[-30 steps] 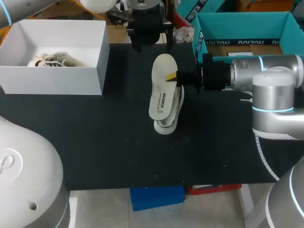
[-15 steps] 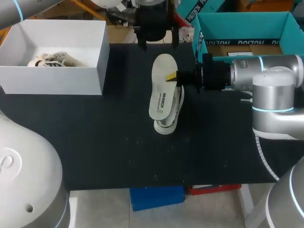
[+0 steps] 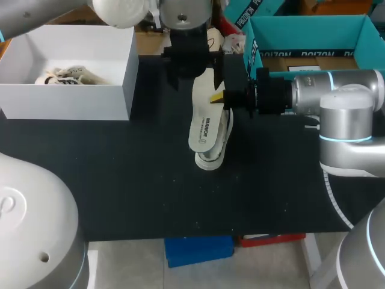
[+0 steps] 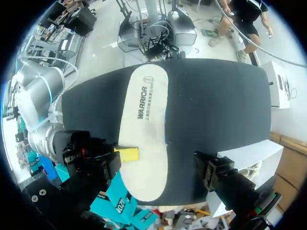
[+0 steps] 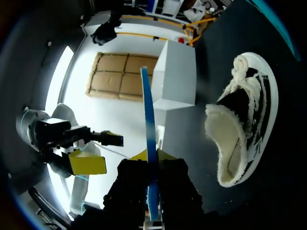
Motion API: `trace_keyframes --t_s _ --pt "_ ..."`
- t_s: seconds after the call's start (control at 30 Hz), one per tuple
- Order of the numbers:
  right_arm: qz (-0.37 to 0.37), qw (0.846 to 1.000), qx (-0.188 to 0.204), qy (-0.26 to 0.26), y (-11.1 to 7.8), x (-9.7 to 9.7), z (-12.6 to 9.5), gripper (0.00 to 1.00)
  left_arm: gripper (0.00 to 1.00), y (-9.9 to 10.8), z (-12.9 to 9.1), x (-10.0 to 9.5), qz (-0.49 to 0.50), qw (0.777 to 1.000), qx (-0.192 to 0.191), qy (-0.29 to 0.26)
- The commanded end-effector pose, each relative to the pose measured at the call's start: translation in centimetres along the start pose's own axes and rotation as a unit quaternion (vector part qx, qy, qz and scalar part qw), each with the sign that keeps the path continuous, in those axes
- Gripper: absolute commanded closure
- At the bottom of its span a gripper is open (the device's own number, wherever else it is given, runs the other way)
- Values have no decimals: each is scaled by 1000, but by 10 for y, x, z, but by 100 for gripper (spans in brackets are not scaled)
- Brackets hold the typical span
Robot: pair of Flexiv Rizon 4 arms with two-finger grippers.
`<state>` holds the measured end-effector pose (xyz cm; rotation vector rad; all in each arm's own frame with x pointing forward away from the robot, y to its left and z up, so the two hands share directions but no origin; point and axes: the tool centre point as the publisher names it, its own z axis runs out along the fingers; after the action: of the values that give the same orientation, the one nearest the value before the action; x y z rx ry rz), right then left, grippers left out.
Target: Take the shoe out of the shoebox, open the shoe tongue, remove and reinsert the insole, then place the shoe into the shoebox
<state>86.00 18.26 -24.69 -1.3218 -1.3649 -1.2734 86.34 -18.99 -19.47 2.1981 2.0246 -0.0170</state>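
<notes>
The white insole (image 3: 203, 117) is held level above the black-and-white shoe (image 3: 214, 152), which stands on the black table. My right gripper (image 3: 218, 96) comes in from the right and is shut on the insole's edge. In the right wrist view the insole (image 5: 148, 139) shows edge-on between the yellow tips, with the fleece-lined shoe (image 5: 242, 120) beside it. My left gripper (image 3: 194, 73) hangs open over the insole's far end, one finger on each side. In the left wrist view the insole (image 4: 146, 120) lies between its black fingers (image 4: 213, 172), untouched. The white shoebox (image 3: 66, 99) stands at the back left.
A second shoe (image 3: 65, 76) lies inside the shoebox. The shoebox (image 5: 176, 72) also shows in the right wrist view, beyond the insole. The black table top (image 3: 132, 180) stretches in front of the shoe and to its left.
My left gripper has come from the table's far edge toward me and now straddles the insole's far end. The right gripper, insole and shoe have not moved.
</notes>
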Motion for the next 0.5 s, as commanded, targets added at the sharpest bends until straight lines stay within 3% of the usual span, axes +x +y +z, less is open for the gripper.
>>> trace_keyframes --t_s 0.03,0.23,0.33,0.4,0.47,0.5 --pt "0 1000 -1 -1 0 0 1 100 0 -49 -2 10 -1 999 -37 -7" --pt "0 1000 -1 -1 0 0 1 100 0 -89 3 13 -1 999 -34 -16" --pt "0 1000 -1 -1 0 0 1 100 0 -101 5 13 -1 998 -33 -53" --pt "0 1000 -1 -1 0 0 1 100 0 -106 4 12 -3 994 -43 -105" --pt "0 1000 -1 -1 0 0 1 100 0 -106 0 10 -11 979 -81 -187" --pt "0 1000 -1 -1 0 0 1 100 0 -108 -3 10 -21 970 -79 -230"
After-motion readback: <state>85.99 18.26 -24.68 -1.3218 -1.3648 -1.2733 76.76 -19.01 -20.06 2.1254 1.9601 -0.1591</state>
